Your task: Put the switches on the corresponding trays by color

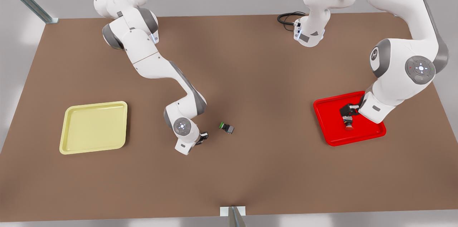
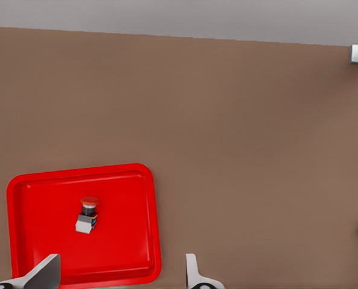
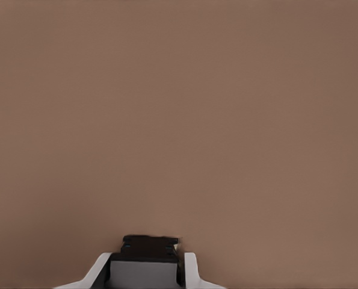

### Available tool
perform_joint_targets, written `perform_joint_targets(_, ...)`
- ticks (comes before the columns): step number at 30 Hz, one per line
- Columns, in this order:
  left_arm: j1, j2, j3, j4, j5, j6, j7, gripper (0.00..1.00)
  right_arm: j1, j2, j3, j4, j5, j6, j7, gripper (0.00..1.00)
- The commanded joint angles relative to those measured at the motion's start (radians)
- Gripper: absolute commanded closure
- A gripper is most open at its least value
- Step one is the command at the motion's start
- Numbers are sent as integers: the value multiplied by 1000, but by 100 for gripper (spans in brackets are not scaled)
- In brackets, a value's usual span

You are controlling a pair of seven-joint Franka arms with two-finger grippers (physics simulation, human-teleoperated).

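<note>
Your left gripper (image 2: 120,268) hangs over the red tray (image 2: 130,229), jaws spread wide and holding nothing. The red switch (image 2: 87,215) lies on its side on that tray's floor, clear of both fingers. That half of the job looks finished.

The step in hand belongs to your right gripper (image 3: 147,271), low over the table (image 1: 250,76), between the yellow tray (image 1: 93,126) and the green switch (image 1: 227,127). Its jaws are pinching a dark switch (image 3: 148,247). The cap is hidden, so you cannot confirm its colour. Judging by the task, it should be the yellow one.

To do this well:
- Lift until the body is clear of the table before you travel, so it does not drag or twist in the pinch.
- Carry it towards the front view's left, away from the green switch, which stays where it is.
- Cross the raised rim with room to spare and aim for the middle of the yellow tray.
- Lower until the body is just above the floor before spreading the jaws, because a piece this small will likely roll or bounce if dropped from height.
- Let the left arm wait above its tray, or raise it straight up.
</note>
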State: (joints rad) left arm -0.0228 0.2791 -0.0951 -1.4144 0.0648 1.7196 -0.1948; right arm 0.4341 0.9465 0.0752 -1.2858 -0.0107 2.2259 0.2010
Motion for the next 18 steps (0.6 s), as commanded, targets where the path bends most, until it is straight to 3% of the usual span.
perform_joint_targets(1, 0, 0, 0, 0, 1, 0, 0, 0, 0, 0, 0, 0, 0, 0, 0, 45)
perform_joint_targets(18, 0, 26, 0, 0, 3, 8, 0, 0, -2, -8, -3, -1, 0, -2, -2, 46)
